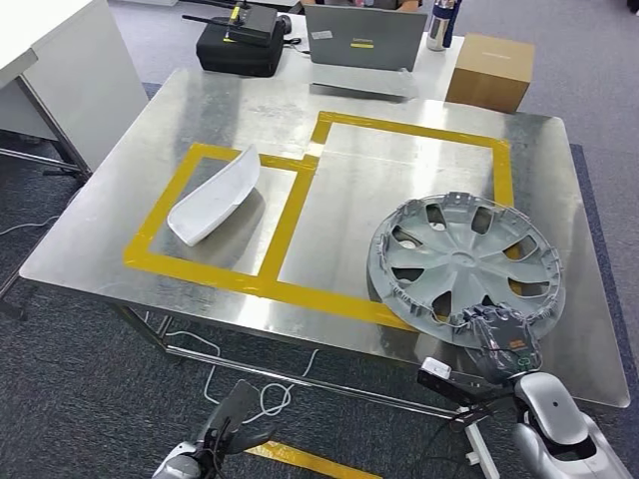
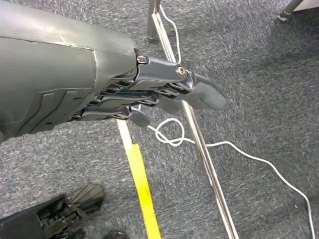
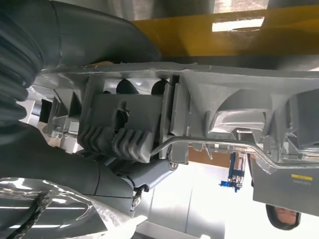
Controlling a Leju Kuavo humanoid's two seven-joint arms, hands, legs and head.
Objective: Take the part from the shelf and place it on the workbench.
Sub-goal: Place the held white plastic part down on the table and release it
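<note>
One hubcap point(image 1: 465, 261) rim near workbench point(image 1: 226, 110) edge

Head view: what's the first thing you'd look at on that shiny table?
The big grey hubcap stands out, lying at the table's near right edge with the robot's right hand gripping its rim. Next is the white curved part, resting inside the yellow tape square on the left.

The right hand point(image 1: 503, 334) reaches up from below at the worktop's near edge, its fingers point(image 3: 124, 142) curled over the rim of the wheel cover point(image 1: 465, 264) and gripping it. The left hand point(image 2: 165, 94) hangs low, fingers extended and close together, holding nothing.
</note>
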